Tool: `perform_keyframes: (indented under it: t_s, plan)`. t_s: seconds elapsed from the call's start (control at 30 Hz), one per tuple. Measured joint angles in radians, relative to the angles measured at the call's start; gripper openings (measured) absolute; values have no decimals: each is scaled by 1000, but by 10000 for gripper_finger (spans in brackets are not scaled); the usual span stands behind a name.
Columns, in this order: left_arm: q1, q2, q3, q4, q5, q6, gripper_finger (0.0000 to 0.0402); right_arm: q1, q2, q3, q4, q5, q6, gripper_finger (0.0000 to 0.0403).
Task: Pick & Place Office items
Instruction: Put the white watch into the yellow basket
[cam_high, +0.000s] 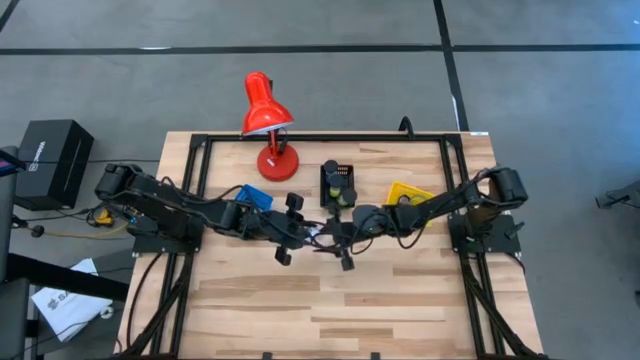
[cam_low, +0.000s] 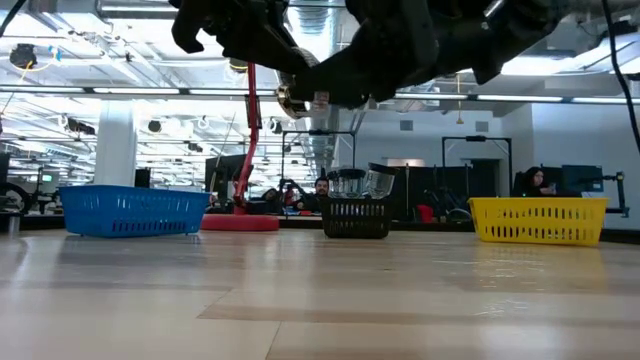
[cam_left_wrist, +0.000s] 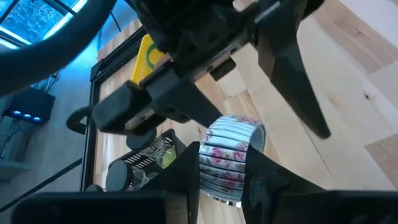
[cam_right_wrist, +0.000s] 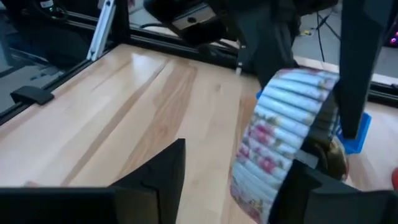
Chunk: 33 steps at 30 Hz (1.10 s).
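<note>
A ring-shaped roll (cam_left_wrist: 227, 155), white with pink flowers and a ribbed outer band, hangs high above the table's middle (cam_high: 318, 232). My left gripper (cam_left_wrist: 224, 177), reaching in from the left, is shut on it. My right gripper (cam_right_wrist: 233, 186) comes from the right and stands open, its two fingers on either side of the roll (cam_right_wrist: 280, 137), which sits close to one finger (cam_right_wrist: 314, 186). The low view shows both grippers meeting overhead, with a bit of the roll (cam_low: 298, 98) showing between them. My left gripper pinches the roll across its width, one finger on each side face (cam_left_wrist: 200, 163), with the ribbed band turned toward the wrist camera. The fingers slant down from the table's left. The roll is lifted clear of the table. My right gripper: I cannot tell whether its finger touches the roll.
Along the far side stand a blue bin (cam_high: 255, 196), a black bin (cam_high: 338, 183) with items in it, and a yellow bin (cam_high: 408, 193). A red desk lamp (cam_high: 268, 120) stands behind the blue bin. Bare wood (cam_high: 330, 310) lies toward the near edge.
</note>
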Motion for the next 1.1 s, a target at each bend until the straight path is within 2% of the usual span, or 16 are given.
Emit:
perform_keyframes:
  t_s: [0.13, 0.33, 0.43, 0.5, 0.73, 0.9, 1.0, 1.1]
  plan:
    - [0, 0, 0, 0, -3, 0, 75, -1, 18, 12, -1, 0, 0, 143]
    - [0, 0, 0, 2, -5, 0, 118, 0, -5, 12, -22, 3, 46, 57]
    - [0, 0, 0, 2, -4, 0, 132, -1, -35, 12, -89, 4, 87, 14]
    - [0, 0, 0, 2, -4, 0, 140, -1, -63, 12, -165, 5, 88, 11]
    - [0, 0, 0, 2, -4, -62, 154, 4, -259, 12, -543, 127, 176, 6]
    - [0, 0, 0, 2, -3, -116, 156, 8, -458, 12, -923, 389, 232, 11]
    - [0, 0, 0, 2, -3, -142, 156, -20, -541, 12, -1161, 524, 340, 7]
    - [0, 0, 0, 3, -3, -160, 156, -79, -583, 12, -1349, 527, 431, 6]
